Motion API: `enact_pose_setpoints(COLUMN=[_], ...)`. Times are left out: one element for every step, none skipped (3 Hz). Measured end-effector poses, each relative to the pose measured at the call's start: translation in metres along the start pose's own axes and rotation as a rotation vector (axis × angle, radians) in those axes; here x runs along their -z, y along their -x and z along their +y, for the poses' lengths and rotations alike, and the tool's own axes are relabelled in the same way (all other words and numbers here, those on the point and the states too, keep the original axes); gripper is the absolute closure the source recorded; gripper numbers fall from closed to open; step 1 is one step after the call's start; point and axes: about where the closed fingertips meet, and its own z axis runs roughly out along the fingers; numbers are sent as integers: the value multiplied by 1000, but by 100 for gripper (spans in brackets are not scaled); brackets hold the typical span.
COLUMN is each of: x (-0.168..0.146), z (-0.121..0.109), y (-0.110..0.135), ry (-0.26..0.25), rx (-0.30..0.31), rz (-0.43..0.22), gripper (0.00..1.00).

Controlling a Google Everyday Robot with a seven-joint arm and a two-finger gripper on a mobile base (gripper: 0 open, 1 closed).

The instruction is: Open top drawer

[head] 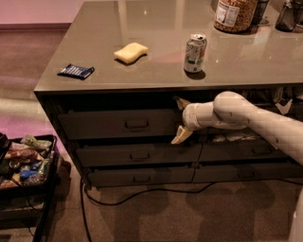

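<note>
Gripper [180, 119], fingers [182, 134] spread wide, sat at right end of top drawer [109, 125]; on counter [142, 23] above: one sponge [130, 52], one can [195, 53], one blue packet [75, 71], one jar [235, 13].

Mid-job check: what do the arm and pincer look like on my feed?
The arm is off-white, smooth and rounded, with a bulbous joint and a cylindrical wrist. The pincer, at the right end of the top drawer, has two tan, tapering fingers. No cables show on the arm.
</note>
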Motion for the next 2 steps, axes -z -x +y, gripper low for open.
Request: enact_pose_setpoints(x=[-14, -14], z=[0, 0], y=[1, 1], ry=[31, 31], rx=[10, 10], rz=[22, 22], gripper=[0, 0])
